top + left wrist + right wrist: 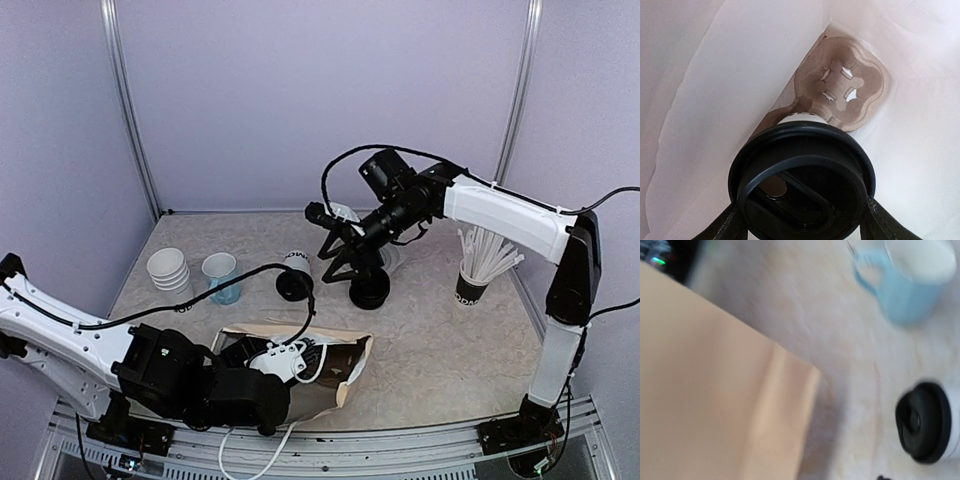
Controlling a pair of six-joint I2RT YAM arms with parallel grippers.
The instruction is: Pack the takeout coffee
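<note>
White paper coffee cup (800, 170), round black lid, no lettering showing, sits inside the paper bag (320, 395), clamped by the left pincer (802, 222). Behind the bag, a second lidded cup (295, 270) reads "ODAN". The right pincer (338, 262) gapes empty.

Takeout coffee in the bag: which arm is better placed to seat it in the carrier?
Left. The left end effector grips the takeout coffee at the lid, inside the bag, facing the brown carrier. The right end effector hangs above the table, outside the bag.
</note>
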